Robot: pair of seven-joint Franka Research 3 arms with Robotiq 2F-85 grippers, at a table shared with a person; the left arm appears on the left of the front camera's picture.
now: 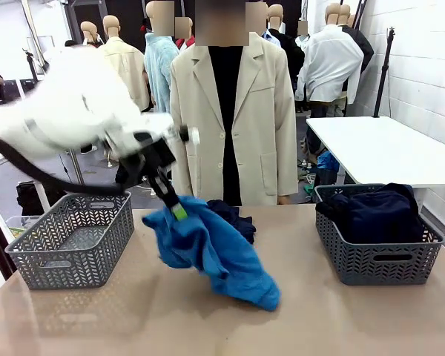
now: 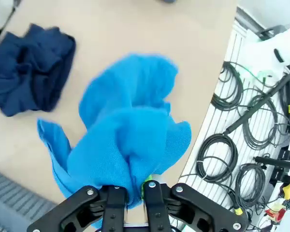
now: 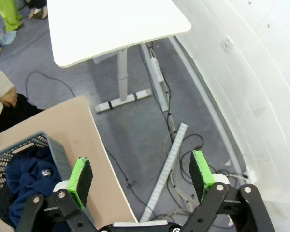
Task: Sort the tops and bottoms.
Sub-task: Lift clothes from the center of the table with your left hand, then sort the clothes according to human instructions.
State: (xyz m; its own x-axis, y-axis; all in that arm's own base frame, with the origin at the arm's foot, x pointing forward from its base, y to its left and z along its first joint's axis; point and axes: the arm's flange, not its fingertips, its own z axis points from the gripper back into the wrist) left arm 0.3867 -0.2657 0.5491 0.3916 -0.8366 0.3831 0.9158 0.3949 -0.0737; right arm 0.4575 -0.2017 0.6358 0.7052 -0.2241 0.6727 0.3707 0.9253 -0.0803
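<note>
Sorting day at the shared worktop (image 1: 319, 319): the robot's left fingers (image 1: 179, 212) are pressed together on a fold of the bright blue top (image 1: 215, 248). They hold it up over the middle of the surface, and its lower end appears to drag on the worktop. The left wrist view shows the cloth bunched between the two pads, the left fingers (image 2: 152, 200) nearly meeting through it.

One dark navy piece of the bottoms (image 1: 233, 215) lies just behind the top. More dark garments (image 1: 378, 211) fill the right basket (image 1: 378, 263). The step in hand looks like lifting the top high above the worktop.

To do it well, the arm would likely need to lift higher so the trailing hem clears the worktop. It should also keep the pinch firm and avoid snagging the navy piece.

The right fingers (image 3: 80, 175) stand spread wide with nothing between them, out beyond the worktop's edge above the floor. A person (image 1: 233, 119) in a beige jacket waits at the far side.
</note>
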